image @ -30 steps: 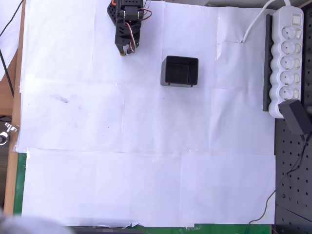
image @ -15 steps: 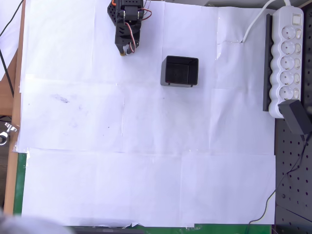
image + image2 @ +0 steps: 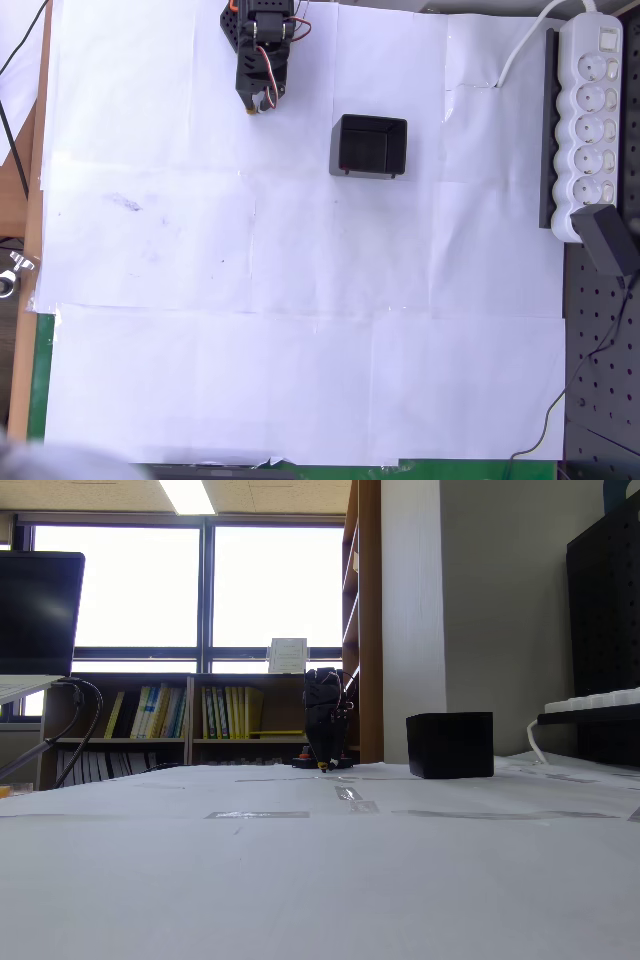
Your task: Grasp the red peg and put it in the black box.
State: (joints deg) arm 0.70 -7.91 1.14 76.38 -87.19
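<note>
The black box (image 3: 370, 146) stands on the white paper, right of the arm in the overhead view; its inside is dark and I make out nothing in it. In the fixed view the black box (image 3: 450, 745) sits right of the arm. My gripper (image 3: 255, 104) hangs at the top of the paper, left of the box and apart from it, pointing down with its jaws together and nothing visible between them. From the side the gripper (image 3: 322, 766) has its tip just above the paper. The red peg is hidden or too small to see.
A white power strip (image 3: 590, 110) with a dark adapter (image 3: 608, 240) lies along the right edge. A faint grey smudge (image 3: 125, 202) marks the paper at the left. The white paper (image 3: 300, 350) spreads wide below the arm and box.
The gripper tip holds still in the overhead view. The box has not moved.
</note>
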